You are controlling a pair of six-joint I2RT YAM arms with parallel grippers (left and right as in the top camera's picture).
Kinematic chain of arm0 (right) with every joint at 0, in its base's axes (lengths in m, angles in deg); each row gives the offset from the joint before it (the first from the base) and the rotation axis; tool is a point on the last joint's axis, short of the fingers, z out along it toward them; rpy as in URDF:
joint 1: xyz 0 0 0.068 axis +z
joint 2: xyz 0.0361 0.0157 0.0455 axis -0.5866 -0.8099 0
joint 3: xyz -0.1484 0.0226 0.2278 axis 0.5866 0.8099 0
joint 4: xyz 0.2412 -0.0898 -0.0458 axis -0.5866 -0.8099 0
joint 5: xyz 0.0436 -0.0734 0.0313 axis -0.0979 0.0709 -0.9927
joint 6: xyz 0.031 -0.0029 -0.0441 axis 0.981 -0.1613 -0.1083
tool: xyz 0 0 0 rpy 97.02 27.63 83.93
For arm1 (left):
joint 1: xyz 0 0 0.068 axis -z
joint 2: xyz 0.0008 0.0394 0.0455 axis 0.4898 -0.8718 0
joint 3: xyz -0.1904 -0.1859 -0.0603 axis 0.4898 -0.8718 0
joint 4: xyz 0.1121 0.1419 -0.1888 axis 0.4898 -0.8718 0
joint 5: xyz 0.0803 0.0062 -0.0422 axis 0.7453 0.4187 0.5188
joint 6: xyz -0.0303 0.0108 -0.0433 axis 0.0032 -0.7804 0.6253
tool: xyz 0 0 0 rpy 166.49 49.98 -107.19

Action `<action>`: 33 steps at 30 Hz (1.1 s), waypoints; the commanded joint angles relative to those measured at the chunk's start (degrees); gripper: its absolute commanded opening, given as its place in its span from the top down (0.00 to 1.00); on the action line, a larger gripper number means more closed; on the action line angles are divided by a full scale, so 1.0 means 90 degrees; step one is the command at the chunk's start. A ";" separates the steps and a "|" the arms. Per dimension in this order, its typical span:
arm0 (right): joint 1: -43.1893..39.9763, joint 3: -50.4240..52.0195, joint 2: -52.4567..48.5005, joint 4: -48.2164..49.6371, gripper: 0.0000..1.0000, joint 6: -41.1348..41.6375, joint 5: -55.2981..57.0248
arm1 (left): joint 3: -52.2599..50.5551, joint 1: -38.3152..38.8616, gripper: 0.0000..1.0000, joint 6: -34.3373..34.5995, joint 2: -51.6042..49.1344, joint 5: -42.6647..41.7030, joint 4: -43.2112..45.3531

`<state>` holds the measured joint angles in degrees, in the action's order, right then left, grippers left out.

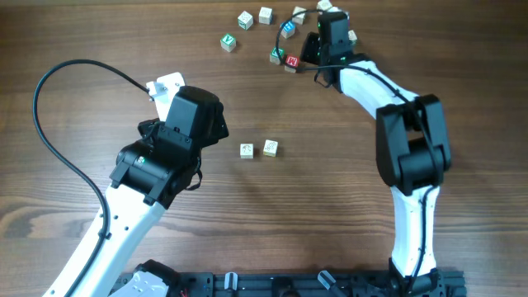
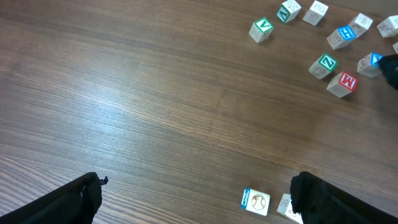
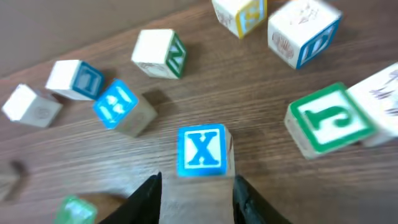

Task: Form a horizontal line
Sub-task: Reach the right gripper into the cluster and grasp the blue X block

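Right wrist: right hand (image 3: pixel 196 185) short of X cube (image 3: pixel 202 151), fingertips pointing towards it.

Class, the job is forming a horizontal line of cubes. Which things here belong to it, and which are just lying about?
Belong: pale-topped cube mid-table; pale-topped cube beside it; blue X cube; right gripper approaching it.
Lying about: green V cube; green Z cube; red M cube.

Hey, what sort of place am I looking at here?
Likely a robot lab workbench: a wooden table, a left arm and right arm mounted at its near edge, and letter blocks scattered on it.
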<state>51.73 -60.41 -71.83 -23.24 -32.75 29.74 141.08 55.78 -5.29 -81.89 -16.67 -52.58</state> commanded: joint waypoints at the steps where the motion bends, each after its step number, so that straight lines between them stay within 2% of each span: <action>1: 0.0039 -0.0029 0.0716 -0.0406 0.62 -0.0364 0.0134 | 0.0075 -0.0036 0.00 -0.0049 -0.0012 0.0058 0.0019; 2: 0.0039 -0.0029 0.0792 -0.0449 0.59 -0.0437 0.0134 | 0.0075 -0.0036 0.00 -0.0049 -0.0012 0.0058 0.0017; 3: 0.0039 -0.0029 0.0860 -0.0440 0.47 -0.0508 0.0134 | 0.0075 -0.0036 0.00 -0.0049 -0.0012 0.0058 0.0019; 4: 0.0039 -0.0029 0.0860 -0.0403 0.41 -0.0580 0.0131 | 0.0075 -0.0036 0.00 -0.0049 -0.0012 0.0058 0.0019; 8: 0.0039 -0.0027 0.0440 -0.0109 0.36 -0.1127 0.0136 | 0.0075 -0.0036 0.00 -0.0049 -0.0012 0.0058 0.0017; 12: 0.0041 -0.0027 -0.0102 0.0695 0.35 -0.1030 0.0131 | 0.0075 -0.0036 0.00 -0.0049 -0.0012 0.0058 0.0017; 17: 0.0046 -0.0027 -0.0520 0.1207 0.36 -0.0760 0.0136 | 0.0075 -0.0036 0.00 -0.0049 -0.0012 0.0058 0.0019; 26: 0.0046 -0.0027 -0.1005 0.1719 0.43 -0.0687 0.0136 | 0.0075 -0.0036 0.00 -0.0049 -0.0012 0.0058 0.0017; 31: 0.0046 -0.0027 -0.1086 0.1751 0.43 -0.0712 0.0136 | 0.0075 -0.0036 0.00 -0.0049 -0.0012 0.0058 0.0017; 33: 0.0046 -0.0027 -0.1086 0.1758 0.46 -0.0714 0.0185 | 0.0075 -0.0036 0.00 -0.0049 -0.0012 0.0058 0.0017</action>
<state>51.75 -60.41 -80.72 -7.68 -39.46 30.16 141.08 55.78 -5.29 -81.89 -16.65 -52.53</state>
